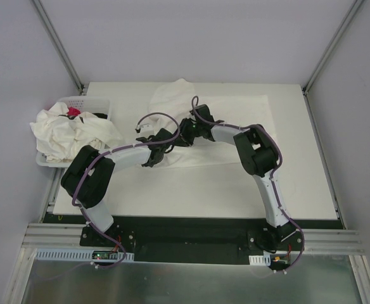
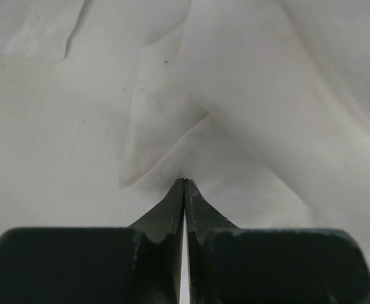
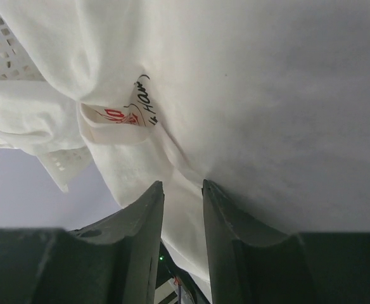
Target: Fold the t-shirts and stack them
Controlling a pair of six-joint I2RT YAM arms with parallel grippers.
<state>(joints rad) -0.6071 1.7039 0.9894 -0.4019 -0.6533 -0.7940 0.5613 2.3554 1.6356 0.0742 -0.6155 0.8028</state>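
A fold seems in hand on the flat t-shirt (image 1: 236, 117) — left claw (image 2: 185, 182) shut against its cloth, right claw (image 3: 182, 185) part-open, apparently gripping nothing — next, likely regrasp an edge.

T-shirt (image 1: 239, 114) on table (image 1: 204, 190), heaped shirts (image 1: 64, 133) in basket (image 1: 93, 101), left

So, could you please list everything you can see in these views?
spread t-shirt: one, off-white, flat at table's centre-back.
heaped t-shirts: number unclear, off-white, piled over basket.
basket: one, white perforated, at table's left edge.
red item: one, red, atop the heap.
table: one, white, middle of view.
left gripper: one, black, shut, at spread t-shirt.
right gripper: one, black, open, at spread t-shirt.
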